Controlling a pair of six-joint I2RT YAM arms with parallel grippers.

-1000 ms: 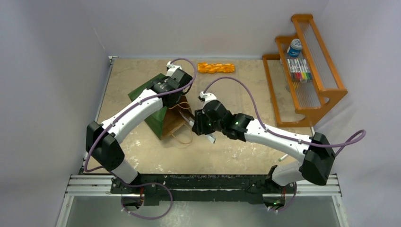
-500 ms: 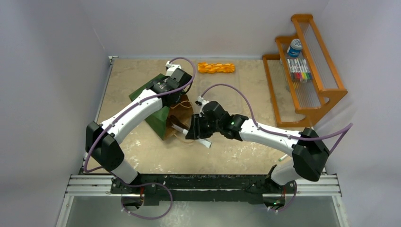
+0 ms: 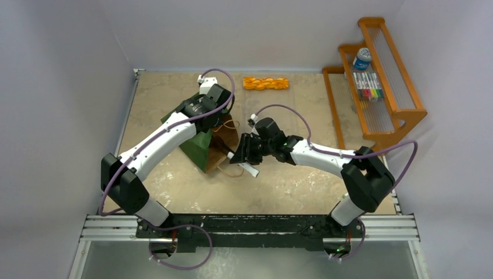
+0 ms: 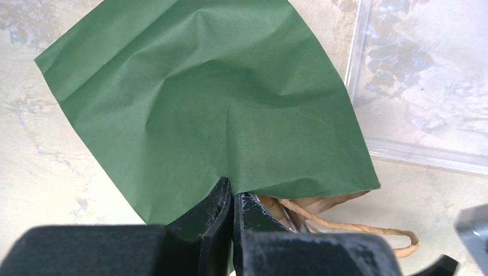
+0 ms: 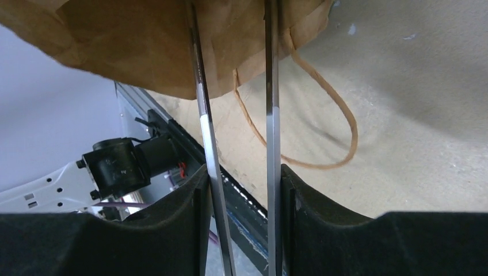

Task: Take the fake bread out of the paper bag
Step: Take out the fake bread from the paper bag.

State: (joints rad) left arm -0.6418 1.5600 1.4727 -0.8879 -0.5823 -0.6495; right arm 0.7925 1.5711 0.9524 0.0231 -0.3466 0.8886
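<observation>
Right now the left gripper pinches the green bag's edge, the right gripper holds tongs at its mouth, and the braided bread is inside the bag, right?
Not quite. The braided bread lies out on the table, beyond the paper bag; the top external view shows it. The rest holds: left gripper pinching the edge, right gripper holding the tongs.

— what's the table like?
— a beige tabletop [image 3: 290, 186], mottled with pale worn patches.
— and on it?
— a dark green paper bag [image 3: 196, 146] left of the middle, its cord handle [image 4: 368, 228] trailing on the surface. a braided orange bread stick [image 3: 265, 83] lies by the far edge, and a wooden rack [image 3: 407, 118] stands along the right side.
</observation>
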